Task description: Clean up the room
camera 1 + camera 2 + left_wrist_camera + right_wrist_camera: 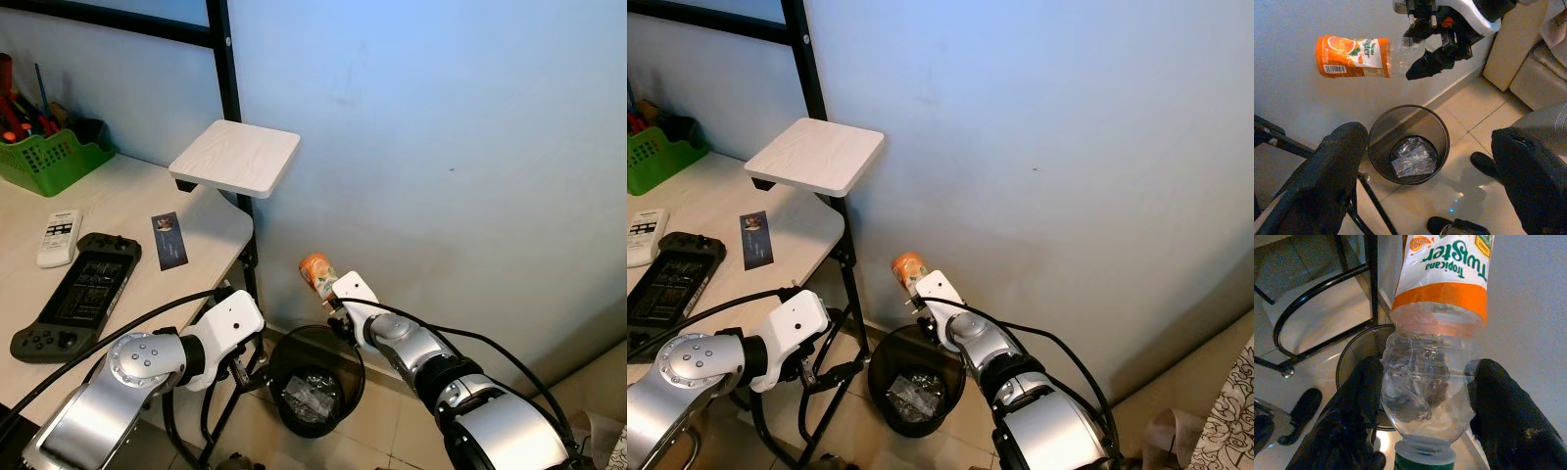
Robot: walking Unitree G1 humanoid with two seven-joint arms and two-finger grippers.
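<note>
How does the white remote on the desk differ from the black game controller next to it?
The white remote is light, small and narrow; the black game controller is dark, much longer and wider. The remote lies nearer the green basket, the controller nearer the desk's front edge. Both lie flat on the desk, side by side.

remote control [59, 237], game console [78, 292], green basket [49, 158]

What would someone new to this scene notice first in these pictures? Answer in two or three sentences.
The right tool grips an empty orange-labelled juice bottle above the black mesh bin by the wall. The bin stands on the tiled floor and holds crumpled clear plastic. To the left, a handheld game console lies on the desk.
</note>
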